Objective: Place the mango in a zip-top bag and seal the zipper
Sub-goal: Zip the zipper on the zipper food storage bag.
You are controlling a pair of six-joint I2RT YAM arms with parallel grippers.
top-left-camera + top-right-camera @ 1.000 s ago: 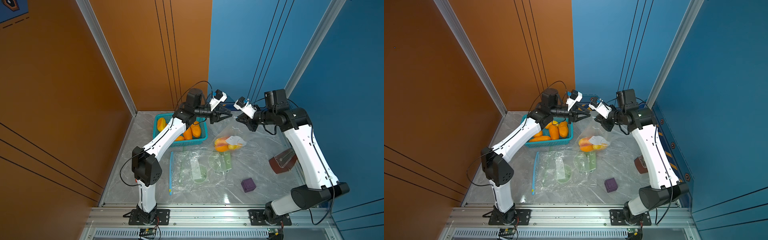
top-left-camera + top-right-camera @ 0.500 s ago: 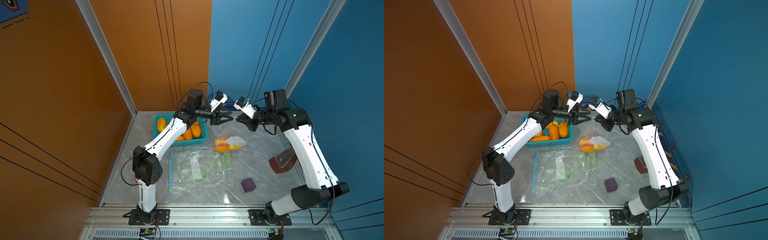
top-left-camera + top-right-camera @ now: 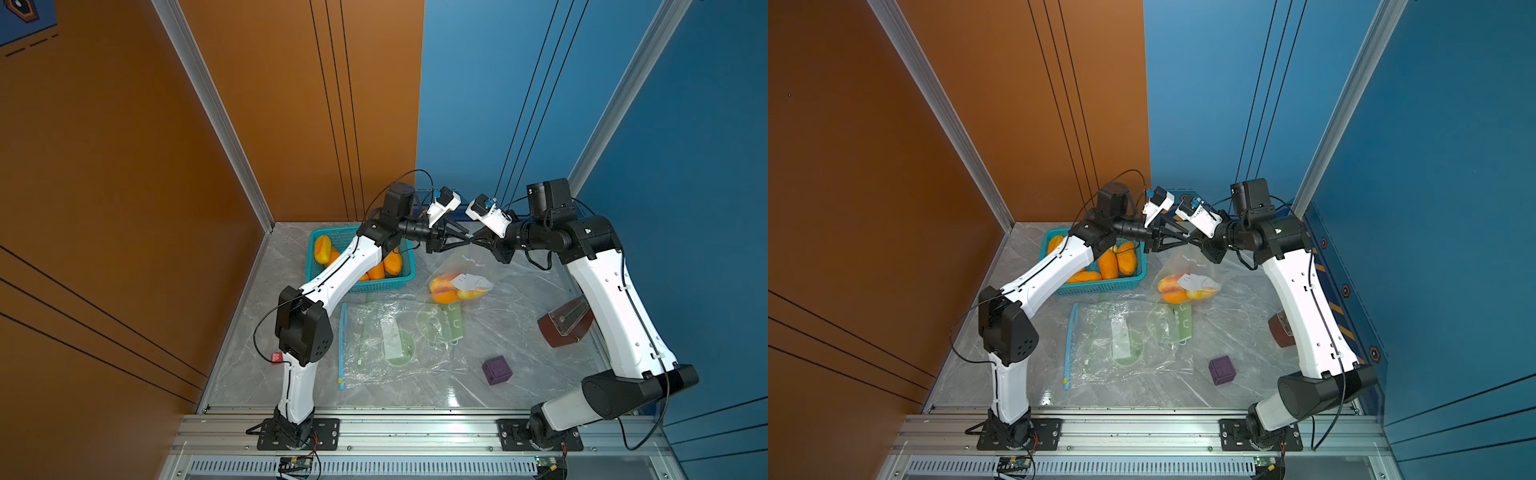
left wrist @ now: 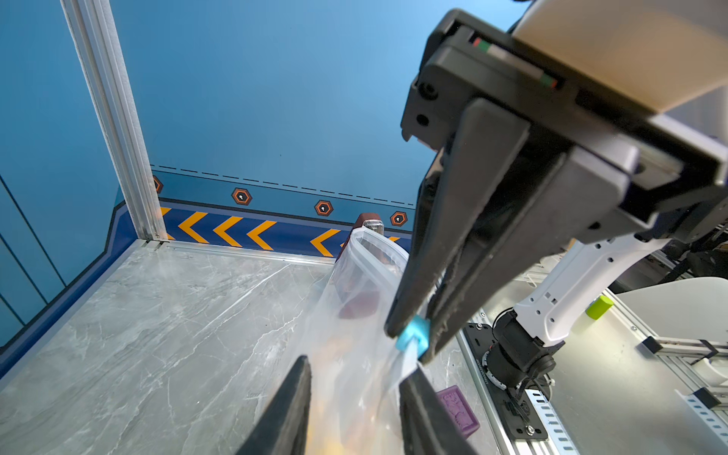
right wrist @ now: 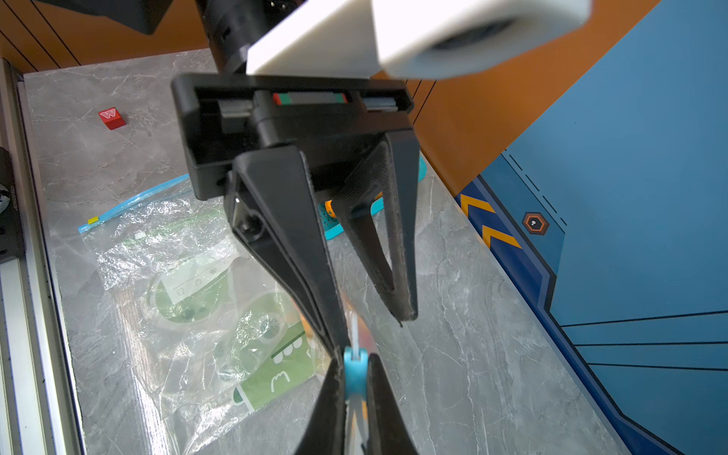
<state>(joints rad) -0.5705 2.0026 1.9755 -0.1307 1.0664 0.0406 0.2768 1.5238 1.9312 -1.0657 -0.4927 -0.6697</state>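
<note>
**Orange mango bagged, zipper slider clamped**

Orange and yellow, the mango (image 3: 442, 291) is seen in the bottom of a clear zip-top bag (image 3: 471, 266), just beside the teal basket (image 3: 361, 286) on the side toward the right arm. The bag's top edge is held up above the tabletop. Its blue slider (image 5: 354, 370) is pinched between the fingers of the right gripper (image 4: 409, 342), which are pressed together on it. In the left wrist view the bag's mouth is seen gaping past the slider. The left gripper (image 5: 372, 331) is met tip to tip with the right; its fingers are spread apart, with the bag's top strip between them.

More mangoes (image 3: 322, 249) are heaped in the basket. Spare bags (image 3: 395, 340) are spread flat in front of the basket, toward the arm bases. A purple cube (image 3: 496, 370) is set well apart from the basket, beyond those bags.
</note>
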